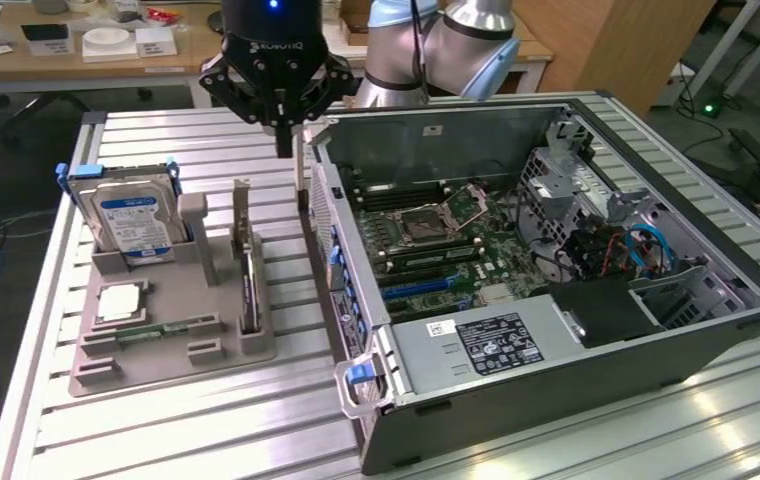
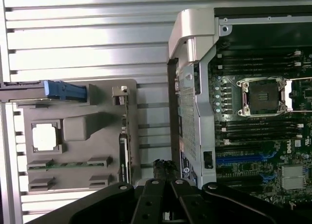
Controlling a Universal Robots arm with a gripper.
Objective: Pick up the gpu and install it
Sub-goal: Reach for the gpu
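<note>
The gpu (image 1: 247,272) is a thin dark card standing on edge in a slot of the grey holder (image 1: 240,350), its silvery bracket at the far end. In the wrist view the gpu (image 2: 124,153) appears edge-on along the side of the holder (image 2: 102,136) nearest the case. My gripper (image 1: 283,143) hangs above the table, past the card's bracket end and close to the case's rear corner, apart from the card. Its fingers meet at the tips, shut with nothing between them. The gripper (image 2: 163,168) tips appear dark between holder and case.
The open computer case (image 1: 487,345) lies on the exterior view's right, motherboard (image 1: 447,240) exposed, its wall (image 2: 190,117) close to the gripper. The holder also carries a hard drive (image 1: 133,220), a square processor (image 1: 120,300) and a green memory stick (image 1: 167,328). A desk stands behind.
</note>
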